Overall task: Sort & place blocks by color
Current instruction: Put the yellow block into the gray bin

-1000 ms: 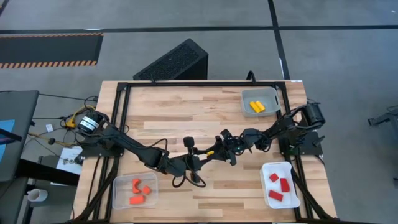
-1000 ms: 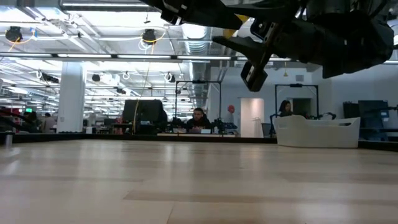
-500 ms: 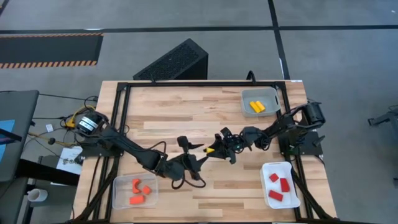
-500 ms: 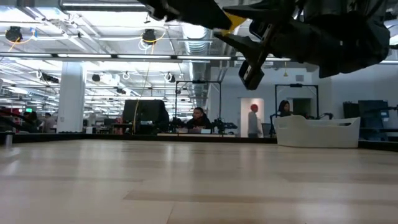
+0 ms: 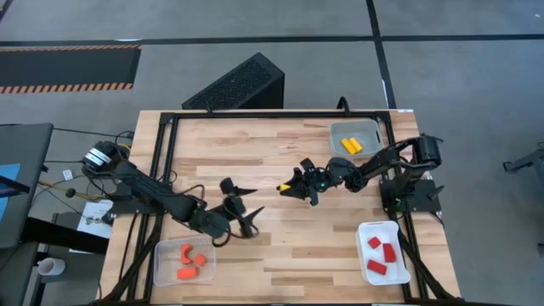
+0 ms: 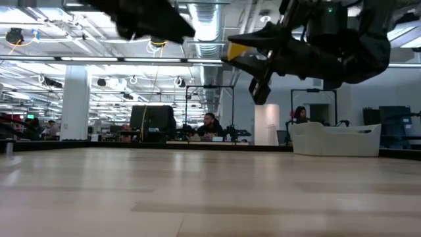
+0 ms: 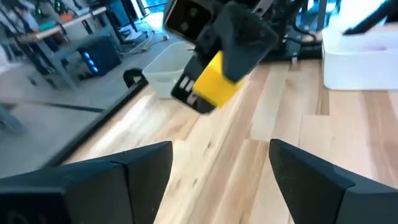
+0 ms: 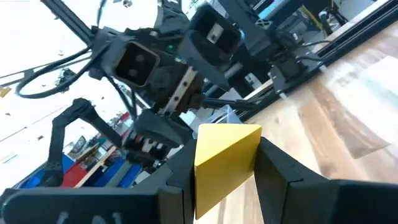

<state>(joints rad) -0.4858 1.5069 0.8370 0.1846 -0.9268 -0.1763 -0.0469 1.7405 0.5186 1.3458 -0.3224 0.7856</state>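
- Since the earlier frame the left gripper point(image 5: 240, 202) has been drawn back toward the table's left side, its fingers now spread and empty, while the yellow block point(image 5: 286, 184) has been carried with the right gripper point(image 5: 293, 185).
- The yellow block is pinched between the right gripper's fingers, raised above mid-table.
- Two yellow blocks point(image 5: 350, 145) are seen in the far tray point(image 5: 369, 132), orange blocks point(image 5: 189, 262) in the near left tray point(image 5: 163, 255), red blocks point(image 5: 380, 255) in the near right tray point(image 5: 402, 270).
- A black perforated box point(image 5: 240, 83) stands on the floor beyond the table point(image 5: 280, 144).
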